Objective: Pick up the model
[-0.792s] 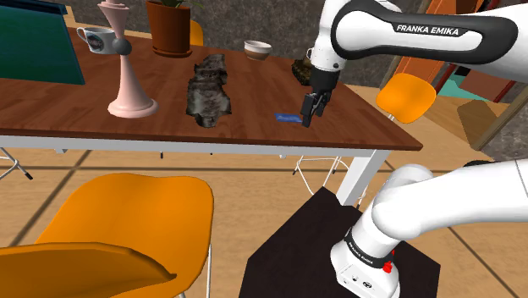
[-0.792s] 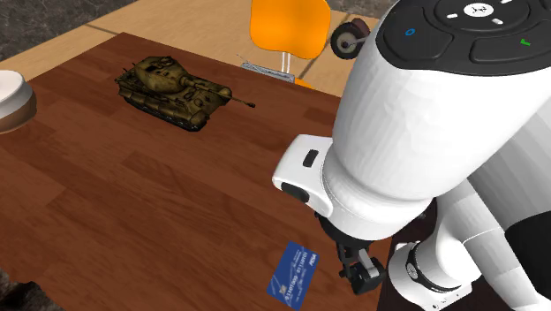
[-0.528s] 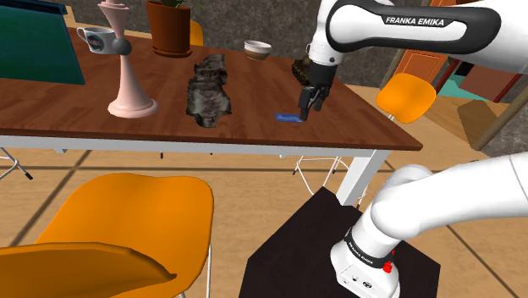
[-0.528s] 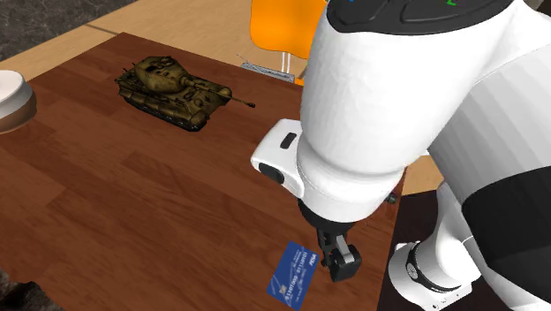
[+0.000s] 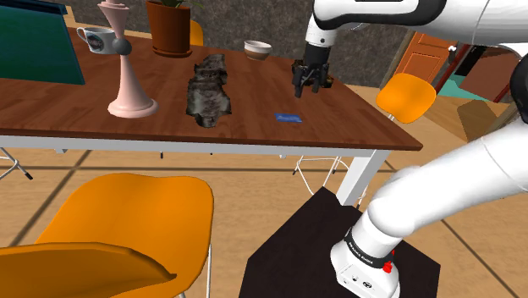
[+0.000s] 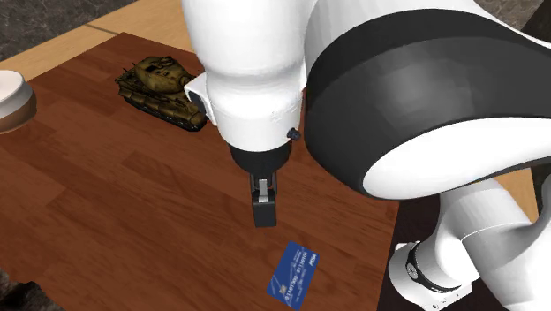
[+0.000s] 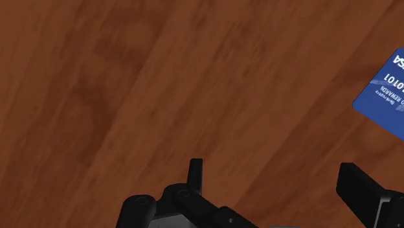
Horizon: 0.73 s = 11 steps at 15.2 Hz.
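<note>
The model is a small olive-brown tank [image 6: 163, 87] standing on the brown wooden table [image 6: 97, 212] near its far corner in the second exterior view. My black gripper [image 6: 263, 210] hangs over bare wood between the tank and a blue card [image 6: 294, 272], pointing down and short of the tank. In the wrist view the gripper [image 7: 275, 184] is open, its two fingers wide apart over bare table with nothing between them, and the card [image 7: 386, 97] lies off to one side. In the shoulder view the gripper [image 5: 308, 85] hangs in front of the tank and covers most of it.
On the table in the shoulder view are a grey cat figure [image 5: 208, 89], a tall pink chess piece [image 5: 129, 72], a brown plant pot [image 5: 169, 30], a small bowl [image 5: 258, 49] and a mug [image 5: 96, 38]. Orange chairs [image 5: 127, 224] [image 5: 404, 91] stand at the table's near side and its right end.
The arm has swung the gripper from beside the blue card farther across the table toward the tank. The card and tank have not moved.
</note>
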Each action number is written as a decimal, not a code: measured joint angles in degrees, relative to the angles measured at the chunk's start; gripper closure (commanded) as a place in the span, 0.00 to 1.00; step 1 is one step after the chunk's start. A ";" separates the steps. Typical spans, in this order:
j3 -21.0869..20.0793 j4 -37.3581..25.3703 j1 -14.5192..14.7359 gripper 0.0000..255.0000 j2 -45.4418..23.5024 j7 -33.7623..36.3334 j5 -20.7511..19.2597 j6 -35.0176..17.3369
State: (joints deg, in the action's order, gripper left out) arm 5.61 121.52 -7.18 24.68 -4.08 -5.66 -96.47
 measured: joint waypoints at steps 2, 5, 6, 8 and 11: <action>1.01 -4.11 -0.93 0.00 -3.26 0.66 0.03 0.54; 2.88 -10.05 -2.40 0.00 -8.51 1.28 0.23 0.74; 3.39 -12.54 -2.81 0.00 -10.38 1.61 0.43 1.23; 4.51 -16.58 -3.72 0.00 -13.33 2.12 0.79 2.01; 6.52 -24.04 -5.27 0.00 -19.03 2.41 1.77 3.37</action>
State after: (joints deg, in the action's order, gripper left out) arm 12.13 97.48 -12.45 5.66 -1.67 -3.88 -93.09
